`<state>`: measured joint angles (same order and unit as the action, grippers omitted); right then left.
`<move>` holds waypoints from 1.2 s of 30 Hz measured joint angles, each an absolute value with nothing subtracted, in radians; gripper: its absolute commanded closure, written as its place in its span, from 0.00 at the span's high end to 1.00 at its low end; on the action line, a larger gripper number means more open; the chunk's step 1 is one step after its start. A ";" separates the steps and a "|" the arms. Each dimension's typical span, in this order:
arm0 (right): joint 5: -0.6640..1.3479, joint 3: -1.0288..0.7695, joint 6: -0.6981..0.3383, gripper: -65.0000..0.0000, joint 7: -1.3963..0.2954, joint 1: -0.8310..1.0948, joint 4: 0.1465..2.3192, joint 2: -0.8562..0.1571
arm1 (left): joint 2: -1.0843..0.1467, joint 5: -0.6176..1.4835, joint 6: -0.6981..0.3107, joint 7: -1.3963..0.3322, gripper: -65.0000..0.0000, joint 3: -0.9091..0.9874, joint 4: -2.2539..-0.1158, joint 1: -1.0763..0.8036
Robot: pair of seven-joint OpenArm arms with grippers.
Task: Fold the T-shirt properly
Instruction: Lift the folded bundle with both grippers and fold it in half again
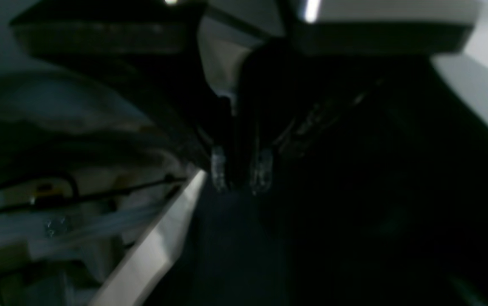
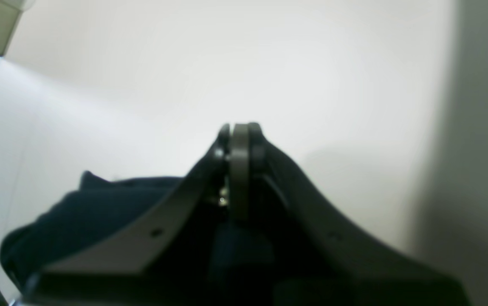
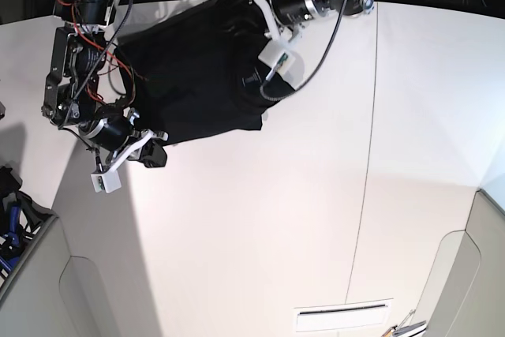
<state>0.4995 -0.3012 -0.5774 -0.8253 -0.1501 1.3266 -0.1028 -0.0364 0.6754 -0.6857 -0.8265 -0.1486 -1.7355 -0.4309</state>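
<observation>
The left wrist view is dark and blurred; the T-shirt shows no detail there, and only the ends of its upper edge are hidden behind both arms in the base view.

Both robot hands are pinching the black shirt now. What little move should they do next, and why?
Probably lift both corners a little more and carry them together over the rest of the T-shirt. The left gripper and right gripper both have their jaws shut on cloth at one edge, and the shirt hangs between them above the white table, not yet folded.

Left wrist view dim, blurred; base view bright, sharp.
</observation>
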 measured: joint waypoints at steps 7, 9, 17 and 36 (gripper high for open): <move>0.518 -0.301 -0.580 0.00 -0.838 -0.141 1.309 -0.148 | -0.036 0.631 -0.686 -0.823 0.13 -0.034 -1.701 -0.303; 0.578 -0.301 -0.581 0.00 -0.872 -0.124 1.309 -0.163 | -0.042 0.601 -0.686 -0.823 0.13 0.002 -1.699 -0.273; 0.761 -0.305 -0.588 0.00 -0.957 -0.036 1.309 -0.163 | -0.110 0.439 -0.595 -0.739 0.13 0.054 -1.576 -0.085; 0.869 -0.421 -0.603 0.00 -1.013 0.022 1.402 -0.163 | -0.308 0.663 -0.603 -0.820 0.13 0.058 -1.852 -0.198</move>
